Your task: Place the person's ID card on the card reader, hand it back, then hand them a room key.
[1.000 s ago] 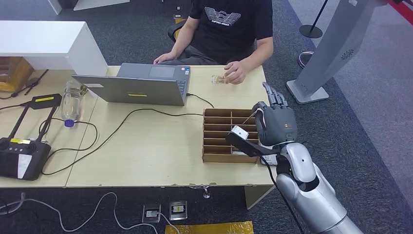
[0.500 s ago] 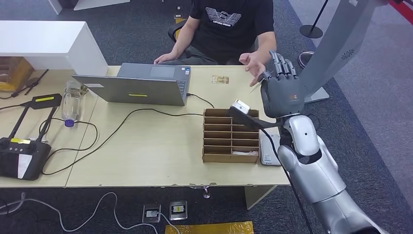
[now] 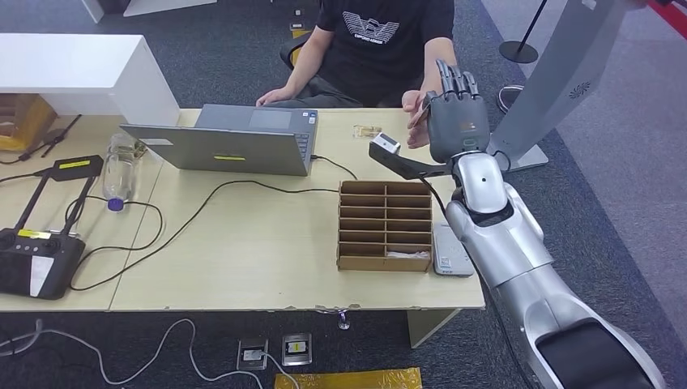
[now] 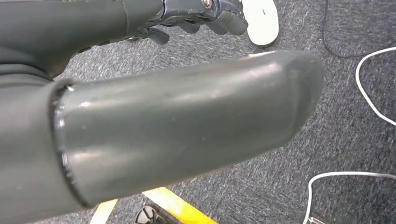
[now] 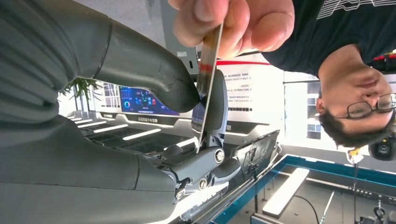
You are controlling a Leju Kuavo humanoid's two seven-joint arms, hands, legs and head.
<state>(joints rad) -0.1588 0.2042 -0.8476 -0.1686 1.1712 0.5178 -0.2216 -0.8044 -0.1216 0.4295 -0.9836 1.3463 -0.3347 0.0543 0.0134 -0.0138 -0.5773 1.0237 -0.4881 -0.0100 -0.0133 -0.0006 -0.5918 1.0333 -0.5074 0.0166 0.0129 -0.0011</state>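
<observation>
As the seated person (image 3: 381,40) reaches across the tabletop (image 3: 243,235), the robot's right hand (image 3: 456,120) is raised at the far edge, meeting the person's hand (image 3: 415,113) in the head view. Another card (image 3: 366,131) lies flat near the laptop (image 3: 235,139), a cardboard divider box (image 3: 383,224) sits in front, and a pale flat card reader (image 3: 450,251) lies just beside it.

Hanging low, the left hand (image 4: 196,11) shows in its wrist view over grey carpet, dark fingers curled inward on nothing.

Up close in the right wrist view, a thin card (image 5: 207,79) is pinched between the thick grey thumb and a dark finger (image 5: 215,107), while the person's fingertips hold its other end. Stiff, light and glossy, it will probably slip easily; pressing on its flat faces near the edge seems wisest.
</observation>
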